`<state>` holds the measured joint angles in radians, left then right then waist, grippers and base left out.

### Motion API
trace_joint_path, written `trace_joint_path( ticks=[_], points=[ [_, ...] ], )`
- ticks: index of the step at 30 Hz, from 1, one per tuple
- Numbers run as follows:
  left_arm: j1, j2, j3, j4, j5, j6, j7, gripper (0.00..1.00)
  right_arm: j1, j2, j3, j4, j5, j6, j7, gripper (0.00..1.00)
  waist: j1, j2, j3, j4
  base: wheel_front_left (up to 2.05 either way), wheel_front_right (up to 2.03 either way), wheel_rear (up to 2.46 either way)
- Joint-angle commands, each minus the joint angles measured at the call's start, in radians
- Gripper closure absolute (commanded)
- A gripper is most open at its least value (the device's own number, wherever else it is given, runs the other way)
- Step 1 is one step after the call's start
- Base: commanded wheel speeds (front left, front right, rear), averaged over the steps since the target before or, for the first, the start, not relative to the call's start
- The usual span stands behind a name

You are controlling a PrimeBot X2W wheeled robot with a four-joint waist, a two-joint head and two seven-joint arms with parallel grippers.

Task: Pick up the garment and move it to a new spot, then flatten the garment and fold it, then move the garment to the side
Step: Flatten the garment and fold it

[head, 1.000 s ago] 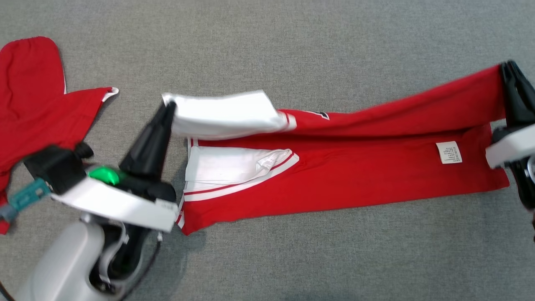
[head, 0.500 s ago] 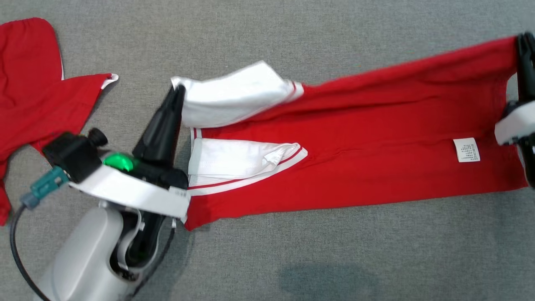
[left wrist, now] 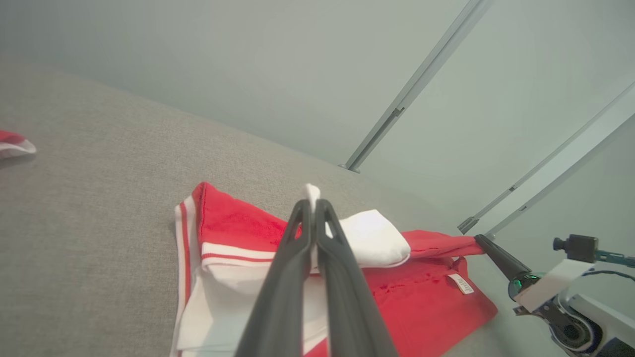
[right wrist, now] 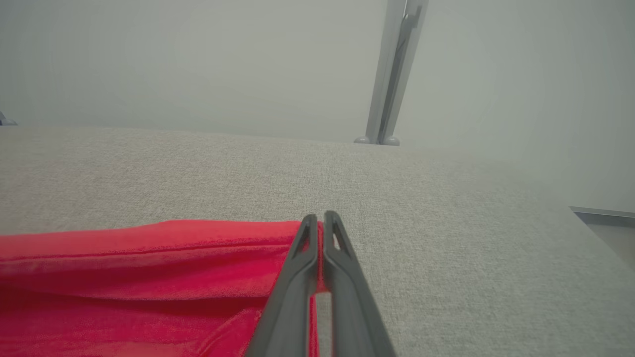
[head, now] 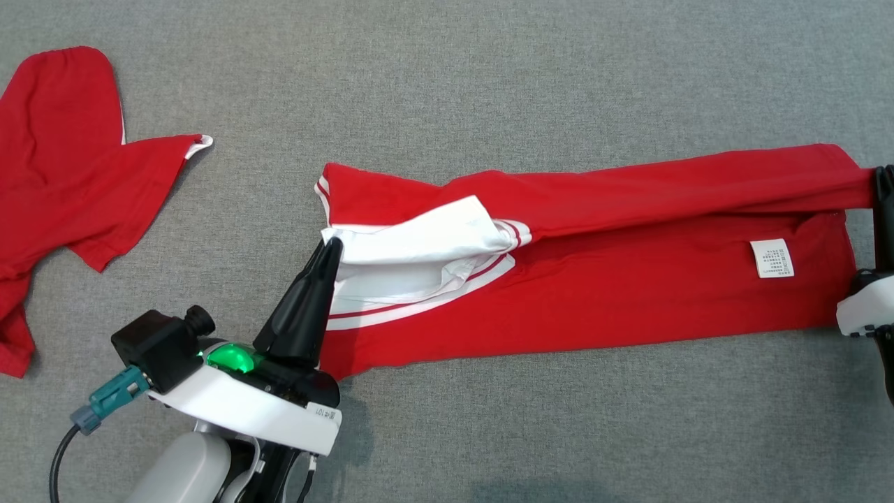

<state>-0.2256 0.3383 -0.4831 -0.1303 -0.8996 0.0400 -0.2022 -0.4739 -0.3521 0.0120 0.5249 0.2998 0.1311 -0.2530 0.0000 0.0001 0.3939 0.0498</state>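
Note:
The garment (head: 628,293) is a red shirt with white sleeves, stretched long across the grey surface with a white label near its right end. My left gripper (head: 332,246) is shut on the white sleeve (head: 426,237), whose fabric pokes out past the fingertips in the left wrist view (left wrist: 312,199). My right gripper (head: 884,183) at the far right is shut on the red hem corner, pinched between its fingers in the right wrist view (right wrist: 320,223). The held upper layer lies folded over the lower one.
A second red garment (head: 63,181) lies spread at the far left. Grey fabric surface (head: 489,84) stretches all around. A pale wall with metal rails (left wrist: 412,89) rises beyond the surface's far edge.
Both grippers have pulled toward me and lowered, laying the held white sleeve and red top layer down over the lower half. The garment's far edge now shows folded.

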Motion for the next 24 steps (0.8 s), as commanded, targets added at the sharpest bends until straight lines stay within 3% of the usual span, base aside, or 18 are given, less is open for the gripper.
trace_joint_path(
  ticks=[1, 8, 21, 22, 23, 24],
  points=[
    [0.0, 0.027, 0.033, -0.031, -0.003, 0.013, 0.003, 1.0, 0.03, -0.017, 0.007, -0.028, -0.005, 0.0, -0.009, 1.0, 0.0, -0.0001, 0.0, 0.0, 0.0, 0.0, 0.0],
    [0.034, 0.027, 0.01, -0.032, -0.017, 0.045, 0.047, 1.0, 0.069, -0.011, 0.012, -0.019, -0.002, 0.0, -0.009, 1.0, 0.0, -0.0001, 0.003, 0.006, 0.0, 0.0, 0.0],
    [0.03, 0.009, -0.011, 0.086, -0.004, 0.074, 0.053, 1.0, 0.128, -0.011, 0.074, 0.024, 0.044, 0.0, -0.009, 1.0, 0.0, -0.0001, -0.013, 0.007, 0.0, 0.0, 0.0],
    [0.031, 0.01, -0.012, 0.095, -0.001, 0.078, 0.055, 1.0, 0.128, -0.009, 0.077, 0.027, 0.045, 0.0, -0.009, 0.9, 0.0, -0.0001, -0.015, 0.004, 0.0, 0.0, 0.0],
    [0.03, 0.011, -0.013, 0.104, 0.002, 0.082, 0.057, 0.88, 0.127, -0.007, 0.081, 0.03, 0.046, 0.0, -0.009, 0.7, 0.0, -0.0001, -0.017, 0.002, 0.0, 0.0, 0.0],
    [0.03, 0.01, -0.014, 0.11, 0.003, 0.085, 0.056, 0.64, 0.126, -0.005, 0.084, 0.034, 0.046, 0.0, -0.009, 0.33, 0.0, -0.0001, -0.019, 0.0, 0.0, 0.0, 0.0]
  ],
)
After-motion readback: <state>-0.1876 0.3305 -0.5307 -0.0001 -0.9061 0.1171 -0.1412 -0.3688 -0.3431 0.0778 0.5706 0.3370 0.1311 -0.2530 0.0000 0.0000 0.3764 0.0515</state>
